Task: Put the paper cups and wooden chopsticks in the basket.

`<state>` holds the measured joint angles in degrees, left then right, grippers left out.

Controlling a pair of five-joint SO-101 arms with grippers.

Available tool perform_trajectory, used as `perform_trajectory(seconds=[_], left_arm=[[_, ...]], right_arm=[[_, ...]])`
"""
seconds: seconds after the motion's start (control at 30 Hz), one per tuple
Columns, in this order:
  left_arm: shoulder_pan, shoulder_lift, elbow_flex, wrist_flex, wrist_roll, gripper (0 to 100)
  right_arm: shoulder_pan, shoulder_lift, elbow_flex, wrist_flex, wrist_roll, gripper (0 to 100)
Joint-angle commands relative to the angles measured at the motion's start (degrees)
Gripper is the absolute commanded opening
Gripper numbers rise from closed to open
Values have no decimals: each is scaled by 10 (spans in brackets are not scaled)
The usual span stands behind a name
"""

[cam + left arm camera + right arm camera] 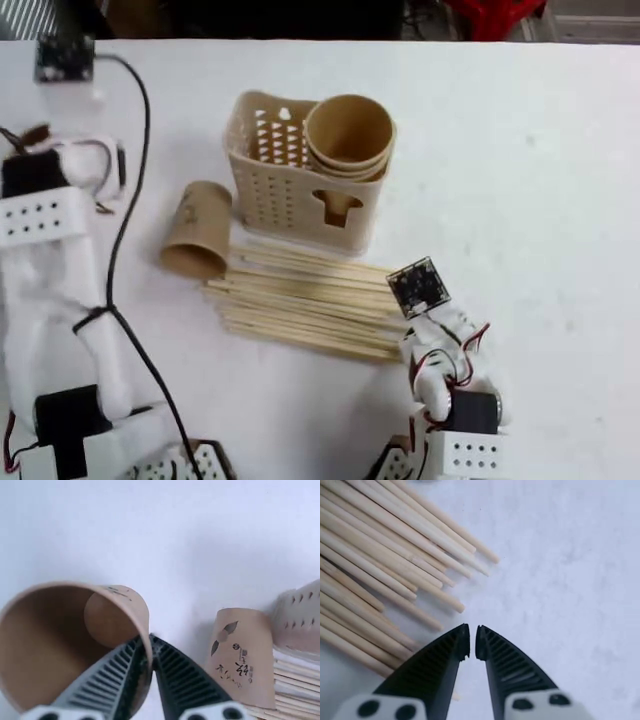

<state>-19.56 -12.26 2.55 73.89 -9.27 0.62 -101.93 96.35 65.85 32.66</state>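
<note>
Basket [290, 205], upper centre of high view, already has stacked cups [348, 135] inside. Chopsticks [300, 300] lie loose mid-frame, just below it. Loose cup [197, 232] is on its side left of basket. Left gripper [150, 642] is clamped on the third cup [65, 630] at its rim. Right gripper [472, 642] is nearly closed and empty, beside the chopstick tips. Judged left to do: two cups and all the chopsticks.

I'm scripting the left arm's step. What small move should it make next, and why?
Probably lift the held cup and swing it toward the basket: the left gripper is pinched on that cup's wall, and the basket stands past the lying cup.
</note>
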Motion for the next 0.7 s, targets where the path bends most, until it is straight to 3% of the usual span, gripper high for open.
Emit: perform_trajectory(seconds=[0.0, 0.17, 0.27, 0.67], left_arm=[[11, 0, -230, 123, -13, 21], [102, 2, -412, 220, -14, 21], [188, 4, -465, 230, -14, 21], [451, 7, -463, 86, -10, 23]], right_arm=[[1, -6, 5, -10, 6, 42], [1, -6, 5, -10, 6, 42], [1, -6, 5, -10, 6, 42], [1, -6, 5, -10, 6, 42]])
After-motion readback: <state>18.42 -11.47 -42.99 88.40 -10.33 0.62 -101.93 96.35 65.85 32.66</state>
